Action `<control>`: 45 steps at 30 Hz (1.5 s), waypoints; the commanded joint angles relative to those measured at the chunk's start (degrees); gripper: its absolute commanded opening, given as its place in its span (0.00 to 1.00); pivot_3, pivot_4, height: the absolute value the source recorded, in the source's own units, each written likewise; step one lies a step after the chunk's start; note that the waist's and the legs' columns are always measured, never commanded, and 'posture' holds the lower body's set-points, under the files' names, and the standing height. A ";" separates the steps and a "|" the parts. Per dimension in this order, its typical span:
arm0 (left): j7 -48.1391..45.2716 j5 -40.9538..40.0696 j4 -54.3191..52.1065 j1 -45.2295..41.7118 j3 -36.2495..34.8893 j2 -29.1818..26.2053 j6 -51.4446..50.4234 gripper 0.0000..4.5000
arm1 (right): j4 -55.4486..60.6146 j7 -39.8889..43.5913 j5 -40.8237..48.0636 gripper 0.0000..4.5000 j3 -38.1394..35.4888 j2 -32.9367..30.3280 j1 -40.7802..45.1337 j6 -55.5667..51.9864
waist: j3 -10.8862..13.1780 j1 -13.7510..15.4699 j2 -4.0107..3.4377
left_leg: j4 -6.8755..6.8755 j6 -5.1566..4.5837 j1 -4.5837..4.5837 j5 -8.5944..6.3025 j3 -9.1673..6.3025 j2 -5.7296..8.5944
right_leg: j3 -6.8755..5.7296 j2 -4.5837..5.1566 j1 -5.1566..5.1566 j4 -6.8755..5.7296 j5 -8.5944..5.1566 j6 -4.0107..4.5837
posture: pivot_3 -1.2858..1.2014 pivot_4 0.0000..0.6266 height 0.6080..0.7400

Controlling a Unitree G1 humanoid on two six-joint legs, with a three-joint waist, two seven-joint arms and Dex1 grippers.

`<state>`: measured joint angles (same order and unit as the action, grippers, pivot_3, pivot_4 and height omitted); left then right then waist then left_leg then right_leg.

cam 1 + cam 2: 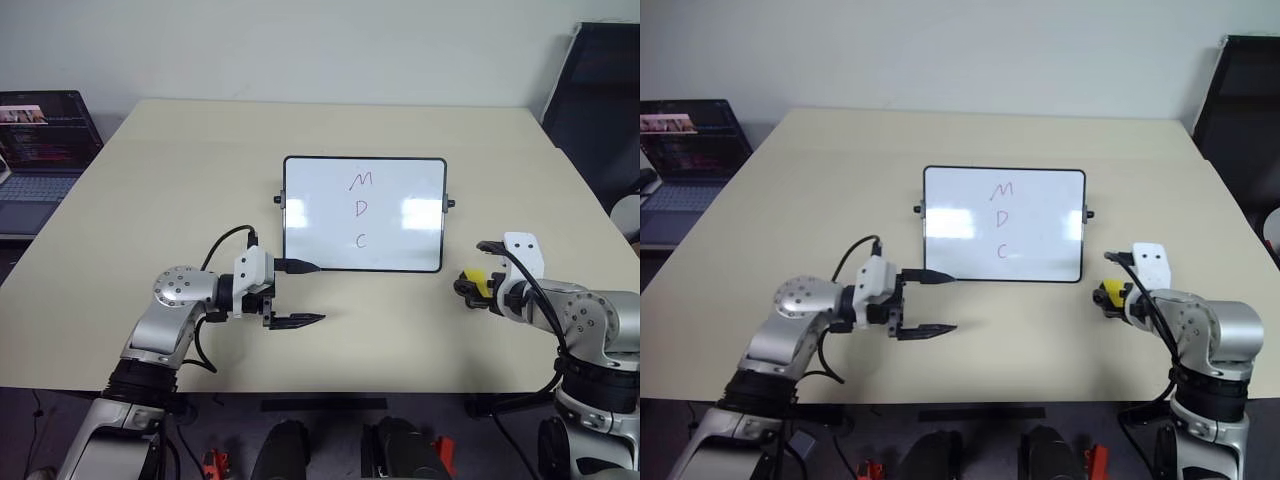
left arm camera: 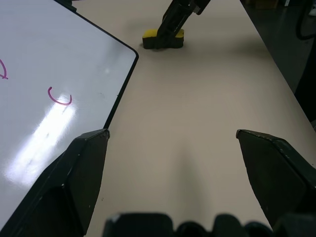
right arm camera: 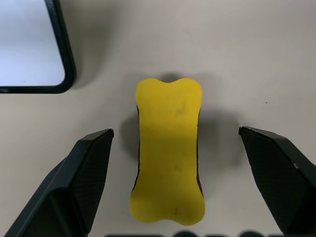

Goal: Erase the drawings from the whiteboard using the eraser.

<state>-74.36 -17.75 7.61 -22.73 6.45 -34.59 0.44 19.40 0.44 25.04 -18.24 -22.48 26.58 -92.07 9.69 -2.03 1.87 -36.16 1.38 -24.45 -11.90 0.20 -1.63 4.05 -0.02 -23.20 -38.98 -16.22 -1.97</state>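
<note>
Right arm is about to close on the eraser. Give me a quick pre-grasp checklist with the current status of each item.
1. Right gripper open: ok, fingers spread wide.
2. Eraser centred between its fingers: ok, one finger on either side with gaps.
3. Eraser lying flat on the table, yellow side up: ok.
4. Eraser apart from the whiteboard: ok, it sits off the board's corner, not touching.
5. Left gripper out of the way: ok, open, near the board's opposite lower corner.
6. Drawings to be erased: not ok yet, M, D and C are all on the board.
7. Fingers low enough to grip: ok.
</note>
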 commanded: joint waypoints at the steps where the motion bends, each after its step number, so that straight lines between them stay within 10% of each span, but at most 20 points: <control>1: 0.02 -1.02 -1.84 -0.64 -1.51 -0.91 0.00 1.00 | 0.35 0.74 -1.58 0.99 -0.95 0.16 1.28 -0.36 | 0.00 0.00 0.00 | 0.00 0.00 0.00 0.00 0.01 0.00 | 0.00 0.00 0.00 0.00 0.00 0.00 | 0.52 0.24 1.00; 45: 0.02 -0.98 -1.17 -1.57 -2.16 -1.15 0.11 1.00 | 0.34 4.88 -8.84 0.95 -2.51 3.00 4.62 -0.43 | 0.00 -0.02 0.00 | 0.00 -0.02 -0.01 -0.02 -0.01 0.01 | -0.01 0.01 -0.01 0.00 -0.02 -0.03 | 0.52 0.24 1.00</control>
<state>-74.35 -17.94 7.32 -23.23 5.58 -35.21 0.05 17.81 5.38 16.42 -19.31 -19.41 30.20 -92.06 9.69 -2.05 1.87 -36.16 1.36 -24.47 -11.92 0.19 -1.61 4.03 0.00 -23.21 -38.99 -16.24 -2.00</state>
